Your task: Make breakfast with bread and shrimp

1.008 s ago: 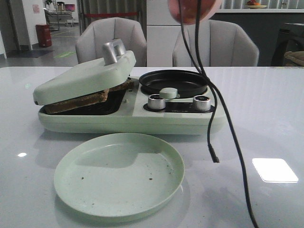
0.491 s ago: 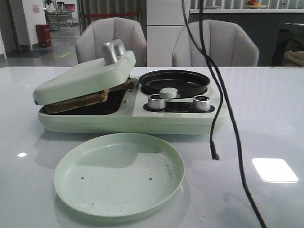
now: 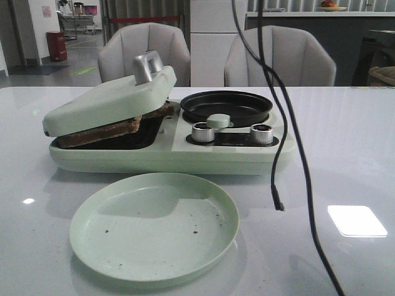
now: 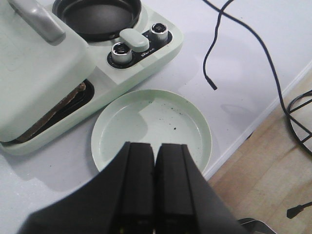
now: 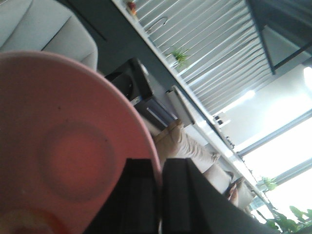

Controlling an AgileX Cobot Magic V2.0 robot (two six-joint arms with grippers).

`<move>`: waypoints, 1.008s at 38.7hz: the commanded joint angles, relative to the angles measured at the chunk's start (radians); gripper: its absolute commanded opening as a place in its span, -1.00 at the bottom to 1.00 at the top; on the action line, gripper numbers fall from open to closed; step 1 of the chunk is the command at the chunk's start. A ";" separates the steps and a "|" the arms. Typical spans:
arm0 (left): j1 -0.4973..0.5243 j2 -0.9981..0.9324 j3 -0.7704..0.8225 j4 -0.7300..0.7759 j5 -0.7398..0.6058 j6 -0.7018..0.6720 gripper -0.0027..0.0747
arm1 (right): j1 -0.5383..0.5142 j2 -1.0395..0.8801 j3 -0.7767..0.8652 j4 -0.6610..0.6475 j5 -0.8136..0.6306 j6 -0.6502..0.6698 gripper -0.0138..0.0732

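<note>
Lifting clear of the front view now: the pink plate (image 5: 63,161) that showed at the top edge a second ago has gone from that camera, and only the dangling black cables (image 3: 281,123) mark where the right arm hangs overhead. The right wrist view tells where it went, for the right gripper (image 5: 159,195) has its fingers pinching the rim of that pink plate, tipped up toward the ceiling. My read is that the plate is being brought to the pan, as no shrimp shows in the black round pan (image 3: 226,106) yet and orange shrimp still shows in the plate. The bread (image 3: 108,129) sits inside the pale green breakfast maker (image 3: 160,154), clamped under its half-lowered lid (image 3: 108,102); from the front it reads as a dark brown toasted edge, thick enough to be both slices stacked, and it props the lid ajar. In the left wrist view the same brown edge peeks from the gap. The left gripper (image 4: 155,161) hovers above the empty green plate (image 4: 195,126) on the counter (image 3: 345,142), fingers pressed together and holding nothing. That plate carries only dark crumbs, so the serving step looks not yet done.
</note>
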 commanded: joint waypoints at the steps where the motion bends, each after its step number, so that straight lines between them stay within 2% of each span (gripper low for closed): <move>1: -0.007 -0.001 -0.028 -0.041 -0.063 -0.001 -0.67 | 0.000 -0.019 -0.013 -0.047 0.005 -0.015 -0.64; 14: -0.007 -0.001 -0.028 -0.041 -0.063 -0.001 -0.67 | 0.009 0.012 -0.014 -0.222 0.065 -0.029 -0.64; 20: -0.007 -0.001 -0.028 -0.041 -0.065 -0.001 -0.67 | 0.016 -0.005 -0.014 -0.215 0.100 -0.028 -0.64; 26: -0.007 -0.001 -0.028 -0.041 -0.065 -0.001 -0.67 | 0.025 0.004 -0.014 -0.074 0.064 -0.029 -0.64; 31: -0.007 -0.001 -0.028 -0.041 -0.065 -0.001 -0.67 | 0.026 0.017 -0.014 -0.069 0.051 -0.031 -0.64; 37: -0.007 -0.001 -0.028 -0.041 -0.065 -0.001 -0.67 | 0.049 0.008 -0.014 -0.225 0.119 -0.039 -0.64; 39: -0.007 -0.001 -0.028 -0.041 -0.065 -0.001 -0.67 | 0.057 -0.003 -0.015 -0.231 0.119 -0.036 -0.64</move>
